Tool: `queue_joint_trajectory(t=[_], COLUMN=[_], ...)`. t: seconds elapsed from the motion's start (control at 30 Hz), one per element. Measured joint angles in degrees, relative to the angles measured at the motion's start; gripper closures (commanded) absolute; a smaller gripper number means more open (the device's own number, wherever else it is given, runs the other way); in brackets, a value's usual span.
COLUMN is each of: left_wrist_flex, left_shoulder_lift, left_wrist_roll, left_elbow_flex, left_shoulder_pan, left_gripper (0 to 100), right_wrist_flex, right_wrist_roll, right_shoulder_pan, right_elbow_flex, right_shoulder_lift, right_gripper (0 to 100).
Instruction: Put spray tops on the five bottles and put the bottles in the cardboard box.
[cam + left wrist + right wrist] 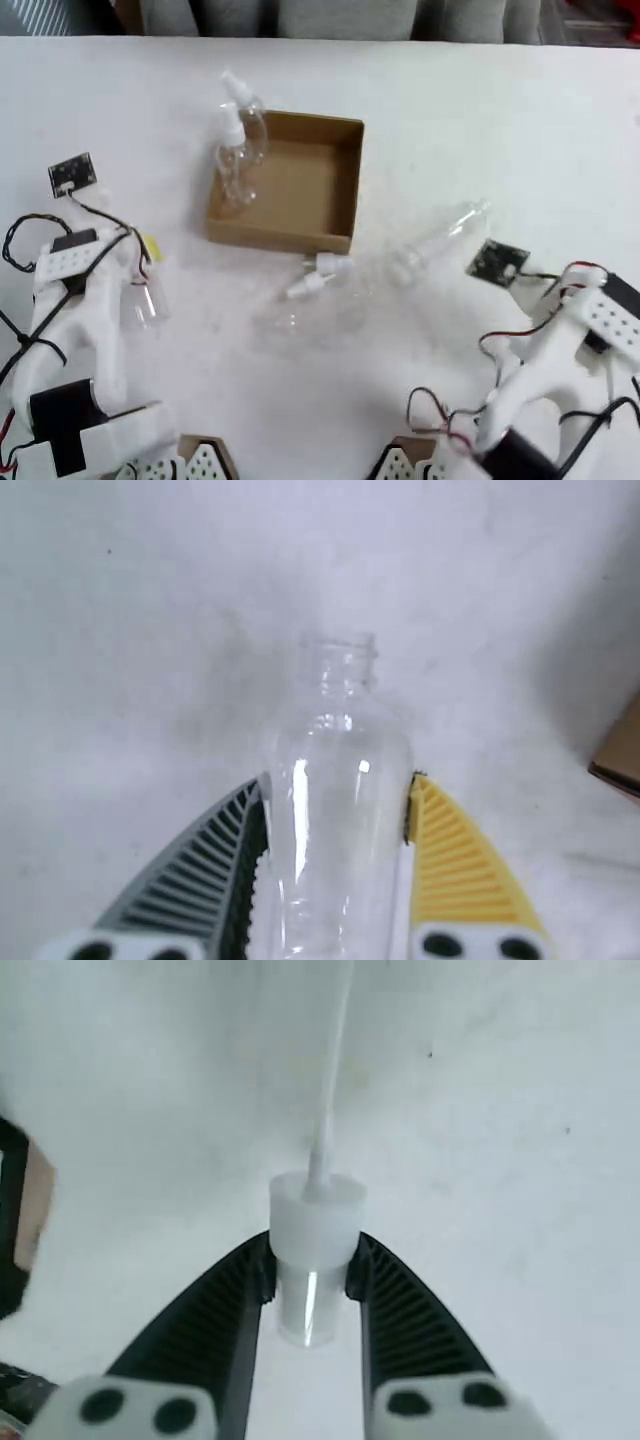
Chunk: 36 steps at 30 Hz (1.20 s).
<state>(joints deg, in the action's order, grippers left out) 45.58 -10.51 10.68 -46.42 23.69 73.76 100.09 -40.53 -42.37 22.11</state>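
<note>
Left gripper is clamped on an uncapped bottle, left of the box and nearer the arms. Right gripper is clamped on a spray top. Cardboard box holds two capped bottles. Loose tops lie just in front of it.

The high camera looked steeply down over the table from the arms' side. The 2 wrist cameras sat close above that tabletop, facing down at it. The left one shared a corner of the cardboard box with the high view.

white table | grey seat backs beyond far edge
</note>
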Motion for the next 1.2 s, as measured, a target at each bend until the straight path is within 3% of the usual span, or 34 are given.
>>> queue_joint_trajectory(t=[0.13, 0.23, 0.43, 0.6, 0.8, 0.97, 1.2], left_wrist_flex=[0.0, 0.0, 0.0, 0.0, 0.0, 0.0, 0.0], left_shoulder_lift=[0.0, 0.0, 0.0, 0.0, 0.0, 0.0, 0.0], left_wrist_roll=[0.0, 0.0, -0.09, -0.09, -0.09, -0.09, -0.18], left_elbow_flex=[0.0, 0.0, 0.0, 0.0, 0.0, 0.0, 0.0], left_shoulder_pan=[0.0, 0.0, 0.0, 0.0, 0.0, -0.09, -0.09], left_gripper=[98, 98, 98, 98, 98, 98, 98], right_wrist_flex=[-7.91, -13.45, -16.88, -16.97, -16.88, -16.18, -16.09], right_wrist_roll=[4.75, 5.01, -2.46, -19.78, -36.04, -40.7, -41.76], right_shoulder_pan=[-3.6, -4.75, -5.27, -8.0, -15.21, -19.43, -18.9], right_elbow_flex=[0.0, 0.0, 3.43, 9.05, 10.02, 7.56, 2.99], right_shoulder_lift=[-7.38, -11.43, -13.71, -13.71, -14.33, -14.33, -14.42], right_gripper=[79.3, 75.2, 80.0, 99.4, 98.0, 98.1, 98.1])
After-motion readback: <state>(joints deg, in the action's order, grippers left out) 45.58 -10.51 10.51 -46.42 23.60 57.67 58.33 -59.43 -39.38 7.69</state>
